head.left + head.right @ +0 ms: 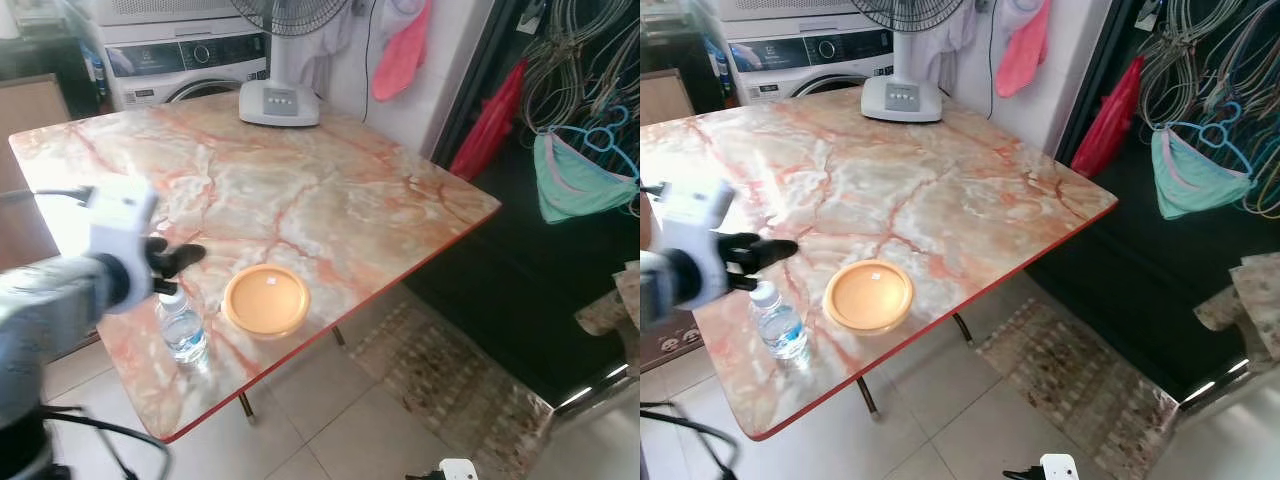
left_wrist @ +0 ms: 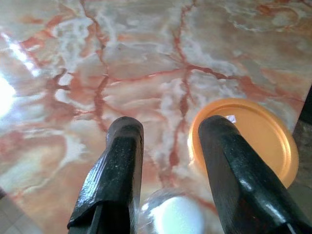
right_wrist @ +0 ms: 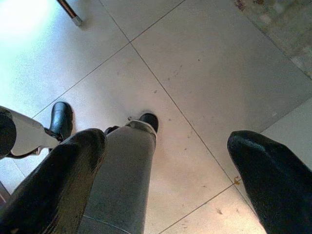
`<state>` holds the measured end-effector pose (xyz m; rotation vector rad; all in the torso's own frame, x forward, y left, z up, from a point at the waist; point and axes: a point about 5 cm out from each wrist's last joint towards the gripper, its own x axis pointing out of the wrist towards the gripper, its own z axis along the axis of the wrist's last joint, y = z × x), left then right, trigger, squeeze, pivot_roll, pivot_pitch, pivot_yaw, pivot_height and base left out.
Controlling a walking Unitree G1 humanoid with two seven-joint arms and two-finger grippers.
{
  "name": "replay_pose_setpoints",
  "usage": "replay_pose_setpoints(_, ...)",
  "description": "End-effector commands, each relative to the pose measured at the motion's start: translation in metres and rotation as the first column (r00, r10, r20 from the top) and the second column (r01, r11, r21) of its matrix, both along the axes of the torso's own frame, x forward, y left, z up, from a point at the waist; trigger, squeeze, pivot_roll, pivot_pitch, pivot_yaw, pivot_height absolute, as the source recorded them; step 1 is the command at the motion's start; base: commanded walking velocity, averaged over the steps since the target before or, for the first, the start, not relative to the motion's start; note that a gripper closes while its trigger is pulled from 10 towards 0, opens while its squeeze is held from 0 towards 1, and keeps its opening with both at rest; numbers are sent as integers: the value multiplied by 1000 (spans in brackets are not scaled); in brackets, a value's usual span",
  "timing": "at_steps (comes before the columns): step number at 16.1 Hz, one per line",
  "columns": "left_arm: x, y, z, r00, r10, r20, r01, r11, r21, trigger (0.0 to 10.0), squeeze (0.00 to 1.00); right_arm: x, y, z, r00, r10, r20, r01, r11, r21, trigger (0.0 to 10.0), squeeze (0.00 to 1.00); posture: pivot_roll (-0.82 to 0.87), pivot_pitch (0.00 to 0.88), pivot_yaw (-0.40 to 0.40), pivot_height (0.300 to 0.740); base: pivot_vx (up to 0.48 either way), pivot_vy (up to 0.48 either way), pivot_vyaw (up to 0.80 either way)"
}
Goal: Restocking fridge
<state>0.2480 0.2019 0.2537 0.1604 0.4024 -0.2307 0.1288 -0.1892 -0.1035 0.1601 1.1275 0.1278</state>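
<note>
Bottle stands upright at the near left of the marble table, just left of the orange lid. Left gripper hovers just above the cap, fingers spread wide, holding nothing; the cap lies between them in the left wrist view. Right gripper hangs idle over the floor tiles, also spread wide. To grasp well, the left gripper should lower straight down, straddle the body below the cap, and close gently without tipping the bottle towards the near edge.
</note>
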Motion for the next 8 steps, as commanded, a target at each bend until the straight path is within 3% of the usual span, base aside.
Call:
replay_pose_setpoints(1,-3,-3,-3,1000,-25,-13,25,999,-22,10000,0,-2,-3,0,1000,-7,-7,7,1000,-5,10000,0,270,0,-115,740,0,0,0)
replay_pose_setpoints(8,-13,-5,-24,988,-93,-121,93,996,-4,10000,0,-2,-3,0,1000,15,-8,-15,1000,-6,10000,0,267,0,-115,740,0,0,0)
